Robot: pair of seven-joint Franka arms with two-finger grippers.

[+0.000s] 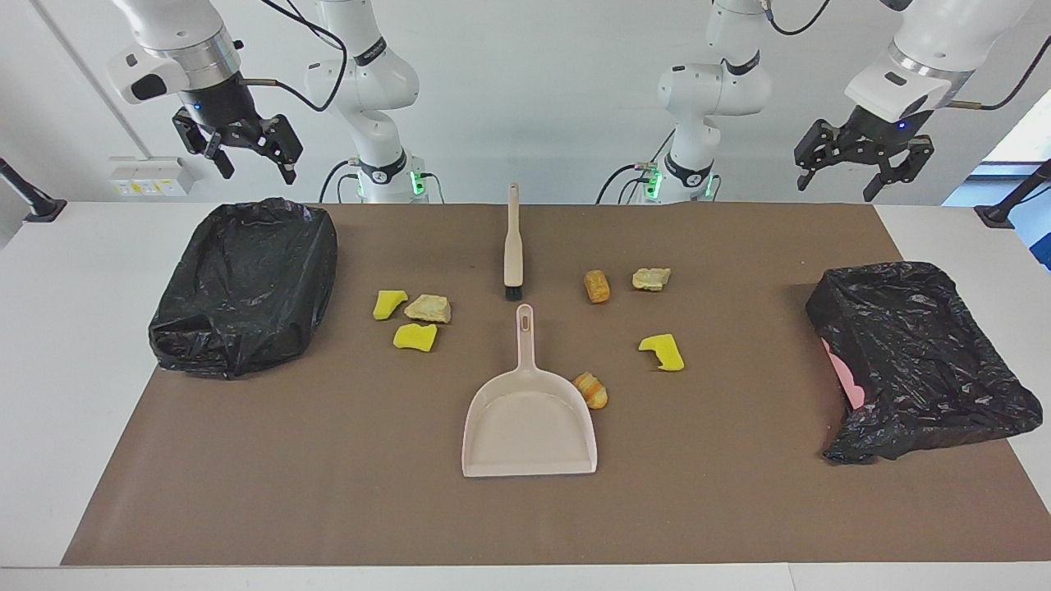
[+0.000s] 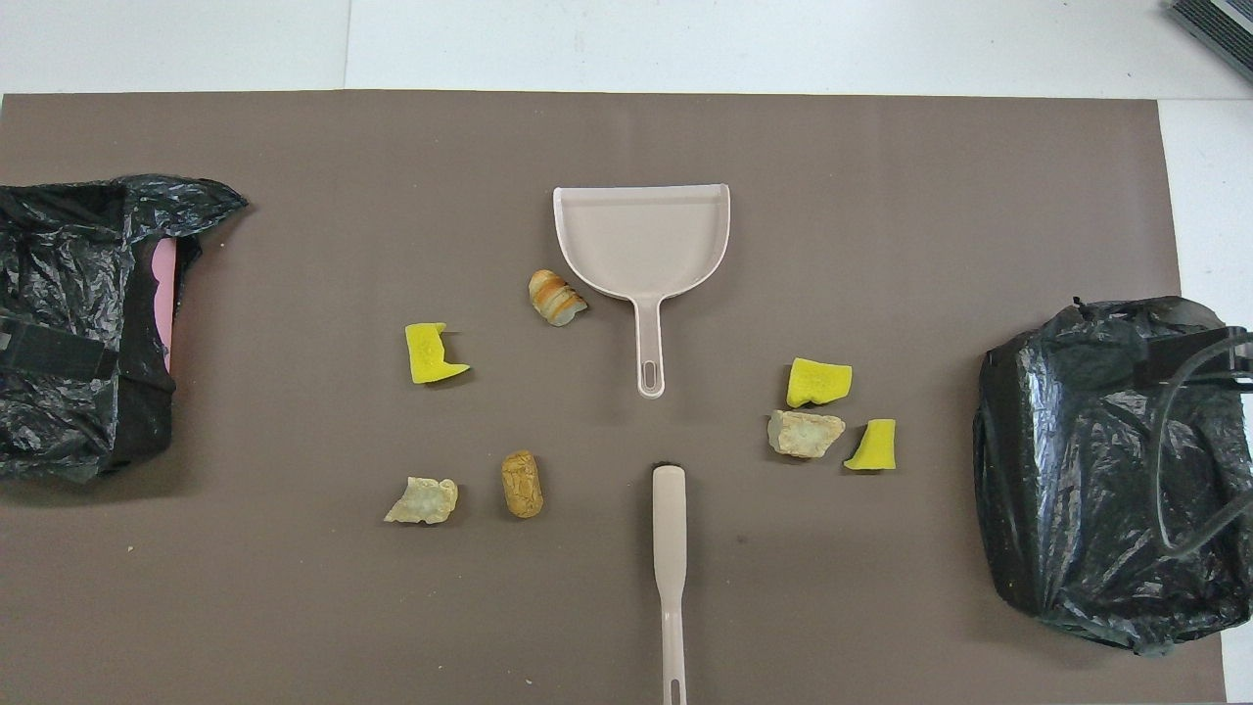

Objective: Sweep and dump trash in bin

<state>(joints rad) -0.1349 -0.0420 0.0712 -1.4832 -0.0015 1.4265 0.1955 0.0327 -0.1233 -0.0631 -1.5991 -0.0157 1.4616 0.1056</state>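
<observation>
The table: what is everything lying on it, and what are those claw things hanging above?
yellow chunks: three, bright yellow, scattered on the brown mat
tan chunks: two, pale
orange-brown chunks: two; one beside the dustpan
dustpan: one, beige, mid-mat, empty
brush: one, beige, nearer the robots than the dustpan
bins: two, black-bagged, one at each end of the table
left gripper: open, raised over the left arm's end
right gripper: open, raised above one bin

One camera sits high up across the desk (image 1: 49,328) and looks back at the robots. The other hangs high above the robots' end, looking down. Both see the brown mat (image 1: 328,492) with the dustpan (image 1: 530,427) in the middle.
</observation>
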